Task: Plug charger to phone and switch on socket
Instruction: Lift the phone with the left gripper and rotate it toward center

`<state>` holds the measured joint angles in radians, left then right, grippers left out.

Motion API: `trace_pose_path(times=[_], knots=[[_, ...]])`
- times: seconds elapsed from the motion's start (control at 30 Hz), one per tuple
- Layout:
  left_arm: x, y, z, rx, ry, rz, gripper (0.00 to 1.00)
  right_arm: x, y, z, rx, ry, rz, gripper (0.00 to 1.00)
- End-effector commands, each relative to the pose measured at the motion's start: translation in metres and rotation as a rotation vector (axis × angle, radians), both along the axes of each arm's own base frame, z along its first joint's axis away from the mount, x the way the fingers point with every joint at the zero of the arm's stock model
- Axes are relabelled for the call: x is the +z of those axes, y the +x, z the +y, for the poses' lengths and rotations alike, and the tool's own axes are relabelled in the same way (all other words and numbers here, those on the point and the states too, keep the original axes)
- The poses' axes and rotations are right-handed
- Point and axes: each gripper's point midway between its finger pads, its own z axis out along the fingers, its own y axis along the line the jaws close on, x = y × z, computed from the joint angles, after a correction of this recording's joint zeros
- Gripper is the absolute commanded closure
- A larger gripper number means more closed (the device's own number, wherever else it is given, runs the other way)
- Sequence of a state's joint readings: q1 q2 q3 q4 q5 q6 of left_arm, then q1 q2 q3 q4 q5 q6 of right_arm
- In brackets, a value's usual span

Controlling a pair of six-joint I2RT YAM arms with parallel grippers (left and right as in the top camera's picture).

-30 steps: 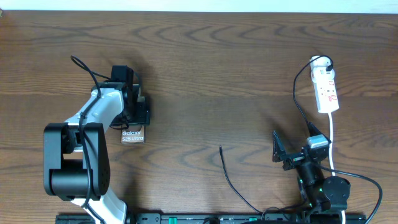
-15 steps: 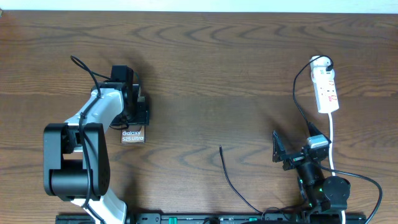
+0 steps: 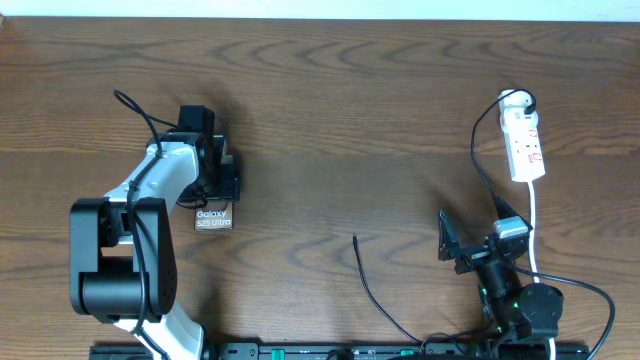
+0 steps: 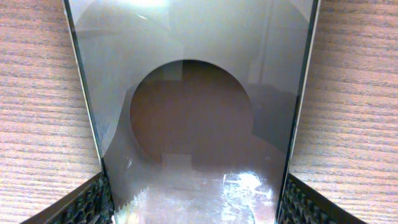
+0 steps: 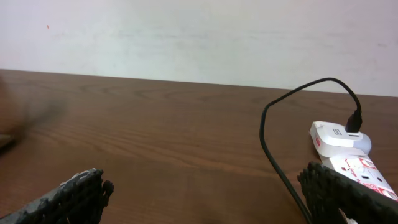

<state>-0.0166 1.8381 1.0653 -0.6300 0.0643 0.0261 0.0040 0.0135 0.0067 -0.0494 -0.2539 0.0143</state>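
Observation:
The phone (image 3: 213, 218) lies flat at the left of the table, its "Galaxy" lettering toward the front edge. My left gripper (image 3: 216, 190) is shut on its middle. In the left wrist view the phone (image 4: 193, 112) fills the space between my fingers (image 4: 193, 208), which touch both its long edges. The socket (image 3: 526, 145) lies at the far right with the charger's black cable (image 3: 478, 170) plugged in at its top end. The charger's loose tip (image 3: 355, 238) lies at front centre. My right gripper (image 3: 450, 245) is open and empty, and in the right wrist view (image 5: 211, 199) it points toward the socket (image 5: 354, 165) and the charger cable (image 5: 267, 137).
The socket's white cord (image 3: 533, 215) runs toward the front edge beside my right arm. The charger cable trails from its tip down to the front edge (image 3: 395, 320). A pale wall stands behind the table's far edge (image 5: 186, 37).

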Motion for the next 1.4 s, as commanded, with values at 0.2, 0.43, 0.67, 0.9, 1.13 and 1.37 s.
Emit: trace_pose_path(times=[0.2,0.43,0.67,0.9,1.13,1.37], knots=[[-0.020,-0.026,-0.010,-0.003,-0.057,0.110,0.85,-0.001,0.000,-0.002,-0.010,-0.012,-0.001,0.01],[0.013,-0.007,-0.010,-0.023,-0.053,0.051,0.85,-0.001,0.000,-0.002,-0.010,-0.012,-0.001,0.01],[0.060,0.010,-0.011,-0.022,-0.060,-0.089,0.85,-0.001,0.000,-0.002,-0.010,-0.012,-0.001,0.01],[0.107,0.013,-0.035,-0.045,-0.204,-0.221,0.85,-0.001,0.000,-0.002,-0.010,-0.012,-0.001,0.01],[0.137,0.010,-0.066,0.030,-0.415,-0.255,0.86,-0.001,0.000,-0.002,-0.010,-0.012,-0.001,0.01],[0.148,0.006,-0.088,0.247,-0.608,-0.163,0.92,-0.001,0.000,-0.002,-0.010,-0.012,-0.001,0.01]])
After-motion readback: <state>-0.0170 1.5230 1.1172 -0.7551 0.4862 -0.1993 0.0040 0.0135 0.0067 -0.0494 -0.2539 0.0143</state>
